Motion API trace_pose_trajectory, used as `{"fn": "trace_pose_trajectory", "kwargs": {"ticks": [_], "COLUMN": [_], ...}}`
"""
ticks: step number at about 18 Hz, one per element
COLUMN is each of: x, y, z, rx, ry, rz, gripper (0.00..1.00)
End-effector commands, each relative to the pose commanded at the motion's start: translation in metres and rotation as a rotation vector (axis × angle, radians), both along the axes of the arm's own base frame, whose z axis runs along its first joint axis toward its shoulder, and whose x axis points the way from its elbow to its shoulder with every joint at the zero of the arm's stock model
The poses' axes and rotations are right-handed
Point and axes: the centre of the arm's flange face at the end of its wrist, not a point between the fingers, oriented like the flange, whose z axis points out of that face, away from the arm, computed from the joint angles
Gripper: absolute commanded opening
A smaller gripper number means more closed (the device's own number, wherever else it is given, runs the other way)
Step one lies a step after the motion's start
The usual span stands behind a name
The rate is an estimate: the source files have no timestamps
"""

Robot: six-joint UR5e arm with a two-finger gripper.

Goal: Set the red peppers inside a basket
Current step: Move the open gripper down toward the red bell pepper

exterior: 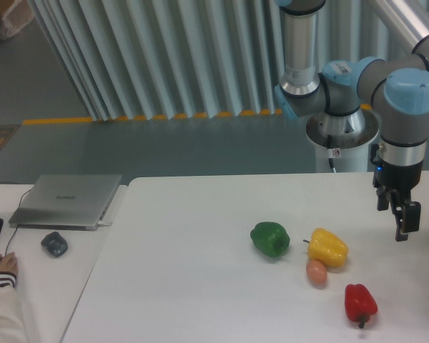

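A red bell pepper [360, 303] lies untouched at the table's [186, 286] front right. The gripper [399, 214] hangs above and behind it, holding nothing, fingers seemingly parted; no basket shows.

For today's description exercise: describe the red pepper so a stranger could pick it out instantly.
On the white table, find the cluster of vegetables near the right side. The red pepper lies nearest the front edge, apart from the others, below the yellow pepper. It is the only red one.
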Motion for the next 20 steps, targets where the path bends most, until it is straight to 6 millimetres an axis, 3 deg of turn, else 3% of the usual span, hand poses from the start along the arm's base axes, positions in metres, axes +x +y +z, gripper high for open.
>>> {"fn": "trace_pose_trajectory", "kwargs": {"ticks": [5, 7, 9, 15, 18, 20], "x": [-0.001, 0.011, 0.014, 0.035, 0.036, 0.034], "y": [0.001, 0.012, 0.01, 0.022, 0.028, 0.038], "z": [0.002, -0.001, -0.01, -0.036, -0.036, -0.033], "rx": [0.005, 0.002, -0.004, -0.019, 0.009, 0.028], "ry": [0.005, 0.003, -0.004, -0.052, -0.025, -0.026], "rz": [-0.005, -0.029, -0.021, 0.062, 0.076, 0.189], "gripper": [1.0, 1.0, 1.0, 1.0, 1.0, 1.0]}}
